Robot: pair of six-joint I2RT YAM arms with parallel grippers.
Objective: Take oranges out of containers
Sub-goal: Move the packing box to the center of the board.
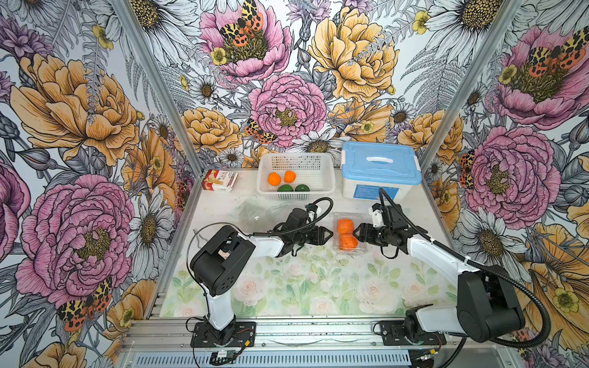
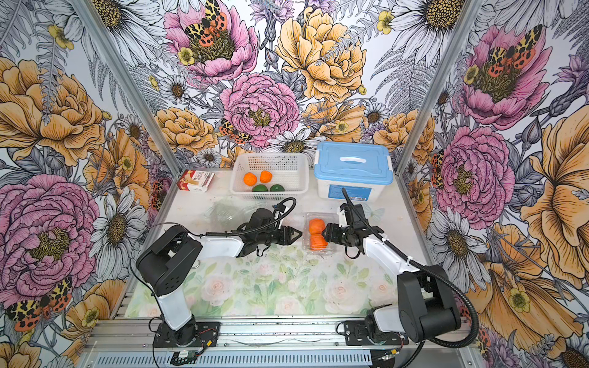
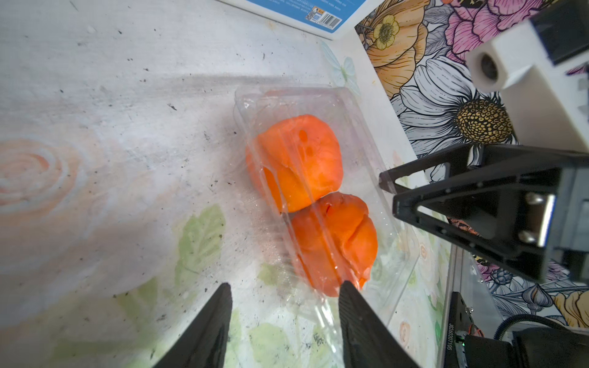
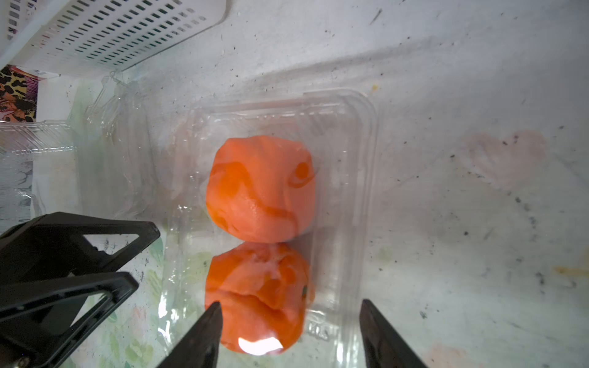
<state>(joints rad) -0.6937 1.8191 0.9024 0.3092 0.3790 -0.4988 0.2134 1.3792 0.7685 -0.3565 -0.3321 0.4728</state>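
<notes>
A shut clear container (image 1: 359,220) (image 2: 306,220) lies mid-table with two oranges (image 1: 345,227) (image 1: 348,242) inside. It stays between my grippers. My left gripper (image 1: 330,235) (image 2: 299,235) is at its left side, open; in the left wrist view (image 3: 286,284) the container's (image 3: 398,255) near edge reaches in between the fingers, below the nearer orange (image 3: 334,242). My right gripper (image 1: 358,234) (image 2: 324,234) is at its right side, open; in the right wrist view (image 4: 290,302) its fingers straddle the nearer orange (image 4: 258,302) through the lid (image 4: 350,159).
A white basket (image 1: 306,164) at the back holds two oranges (image 1: 274,179) and two green fruits (image 1: 285,188). Empty clear containers (image 1: 255,212) lie left of centre. A blue-lidded tub (image 1: 381,162) stands back right, and a small red-and-white box (image 1: 220,180) back left.
</notes>
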